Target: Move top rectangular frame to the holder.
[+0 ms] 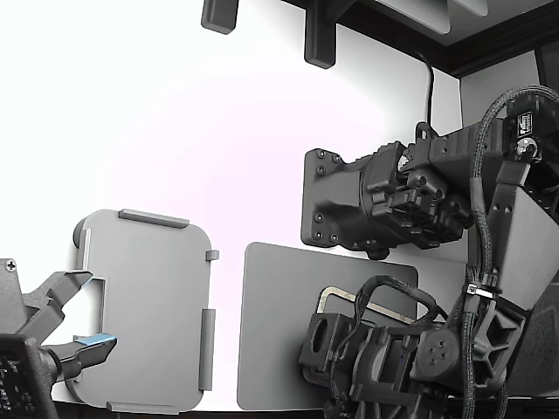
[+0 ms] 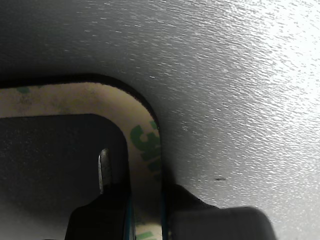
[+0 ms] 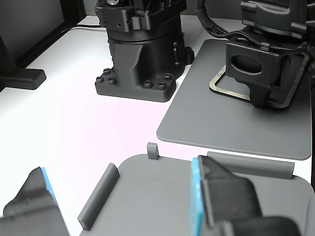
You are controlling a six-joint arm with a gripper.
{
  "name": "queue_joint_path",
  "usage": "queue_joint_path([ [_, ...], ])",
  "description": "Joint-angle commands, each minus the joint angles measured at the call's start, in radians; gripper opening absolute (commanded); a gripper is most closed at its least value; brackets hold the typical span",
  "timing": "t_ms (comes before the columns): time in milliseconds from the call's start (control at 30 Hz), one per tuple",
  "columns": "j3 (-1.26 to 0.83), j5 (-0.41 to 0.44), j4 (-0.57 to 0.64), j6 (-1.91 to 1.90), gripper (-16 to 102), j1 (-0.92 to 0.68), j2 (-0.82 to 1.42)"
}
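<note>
The top rectangular frame (image 2: pixel 145 135) is a pale beige band with green print and a hollow centre. It lies on the dark grey mat (image 2: pixel 225 75). My gripper (image 2: pixel 147 212) has one finger inside the hollow and one outside, with the jaws shut against the band's two edges. In the other view the gripper (image 3: pixel 266 101) covers the frame (image 3: pixel 224 91) at its far side. The exterior view shows only a corner of the frame (image 1: pixel 336 295) under the arm. The holder (image 1: pixel 148 305), a light grey tray with raised tabs, sits apart at the exterior view's left.
A second arm's gripper (image 1: pixel 74 319) with blue pads stands open over the holder's (image 3: pixel 147 206) near edge. A black arm base (image 3: pixel 140 59) stands beside the mat (image 3: pixel 221 123). Cables hang at the exterior view's right. Two dark brackets (image 1: pixel 319 39) hang from the top of the exterior view.
</note>
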State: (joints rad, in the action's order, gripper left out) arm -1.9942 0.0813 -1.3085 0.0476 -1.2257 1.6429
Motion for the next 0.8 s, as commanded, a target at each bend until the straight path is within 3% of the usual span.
queue_joint_path([
  [0,0.017,0.008,-0.006,0.005,-11,0.023,0.017],
  [367,0.253,0.080,-0.193,-0.199,-11,0.069,0.017],
  [533,0.371,0.169,-0.258,-0.373,-11,0.126,0.048],
  [767,0.557,0.114,-0.328,-0.474,-10,0.302,0.037],
])
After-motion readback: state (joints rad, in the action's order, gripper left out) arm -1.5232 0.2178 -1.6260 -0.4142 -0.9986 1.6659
